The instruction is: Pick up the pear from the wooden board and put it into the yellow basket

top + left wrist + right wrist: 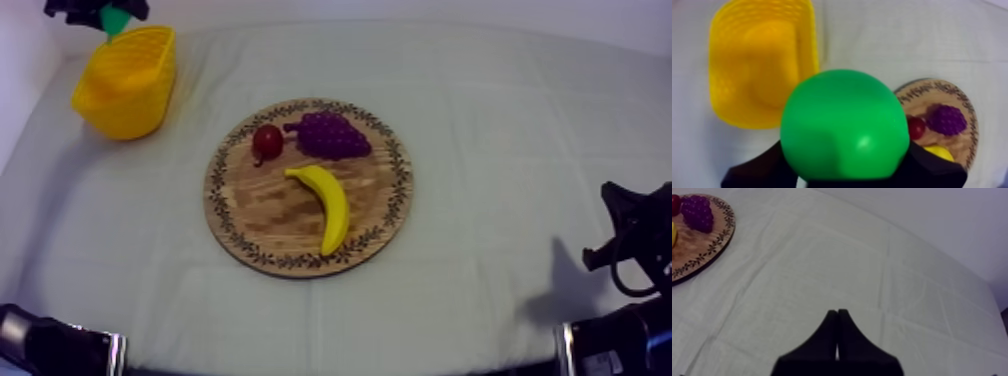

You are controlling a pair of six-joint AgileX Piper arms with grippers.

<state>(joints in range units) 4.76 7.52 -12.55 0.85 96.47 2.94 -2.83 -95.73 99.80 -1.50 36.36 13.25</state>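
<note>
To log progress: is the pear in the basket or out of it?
Out. The left gripper holds the pear in the air by the basket, whose inside looks empty.

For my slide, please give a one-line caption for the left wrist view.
Left fingers grip the green pear close to the yellow basket; the wooden board lies beyond.

light: bright, soft, even, from overhead | shadows: grey patch on the worktop (500,120) cloth beside the right arm (640,240); dim shade left of the yellow basket (125,80); thin dark line under the wooden board (245,225) at its near edge | glare: one pale sheen low on the pear (844,125) | right hand (837,313): flat black silhouette | cast: cloth faintly greenish in the top view
</note>
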